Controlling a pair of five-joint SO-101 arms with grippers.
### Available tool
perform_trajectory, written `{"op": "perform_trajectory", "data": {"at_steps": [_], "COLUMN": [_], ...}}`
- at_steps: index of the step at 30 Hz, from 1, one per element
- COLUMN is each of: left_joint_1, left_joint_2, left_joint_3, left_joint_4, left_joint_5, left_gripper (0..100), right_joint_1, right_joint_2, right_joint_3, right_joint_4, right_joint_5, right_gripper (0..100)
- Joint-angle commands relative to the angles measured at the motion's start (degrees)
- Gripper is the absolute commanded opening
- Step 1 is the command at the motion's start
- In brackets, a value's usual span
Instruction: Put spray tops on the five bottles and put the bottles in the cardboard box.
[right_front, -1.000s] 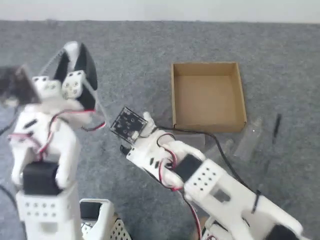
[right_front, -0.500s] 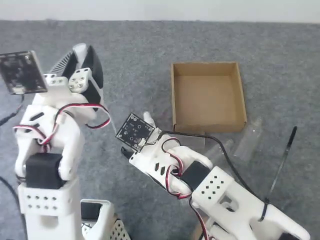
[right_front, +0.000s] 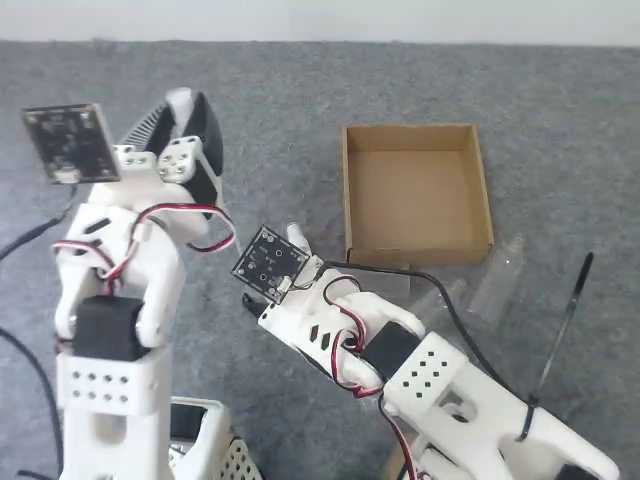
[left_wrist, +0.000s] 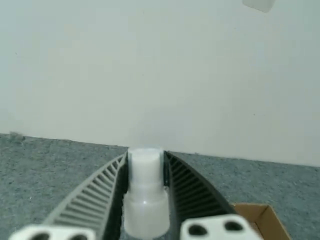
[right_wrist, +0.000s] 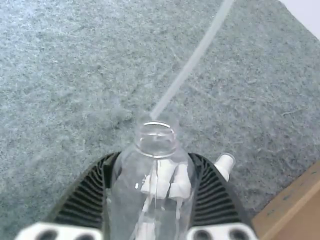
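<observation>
the bottle (right_wrist: 152, 200) sits uncapped in my right pincer (right_wrist: 153, 159), over the desk (right_front: 300, 100) near the cardboard box (right_front: 415, 195). my left pincer (left_wrist: 145, 156) grips a white spray top (left_wrist: 145, 185). the box is empty and other bottles (right_front: 505, 265) lie beside it, so i judge none finished. no readable labels.

Holds left arm (right_front: 115, 290) reared upright, wrist bent forward, left gripper (left_wrist: 145, 156) level, clamped on a top (left_wrist: 145, 172). Holds right arm (right_front: 400, 360) stretched low, right gripper (right_wrist: 155, 157) tilted down, clamped round a bottle (right_wrist: 150, 210).
</observation>
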Motion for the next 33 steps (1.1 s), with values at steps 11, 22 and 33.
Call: {"op": "perform_trajectory", "data": {"at_steps": [11,22,33], "left_joint_1": [0.35,0.53,9.14], "left_joint_2": [-0.18,-0.18,-10.37], "left_joint_3": [5.41,5.32,5.67], "left_joint_4": [-3.43,5.89,14.33], "left_joint_5": [0.44,0.62,-0.88], "left_gripper": [1,1,1], "right_joint_1": [-0.22,0.04,4.35], "right_joint_2": [-3.21,-6.64,-8.13], "right_joint_3": [0.44,3.69,8.79], "right_joint_4": [-0.84,-1.36,-13.76], "right_joint_5": [-0.35,-0.79,-10.20], "right_gripper": [0.6,0.6,0.6]}}
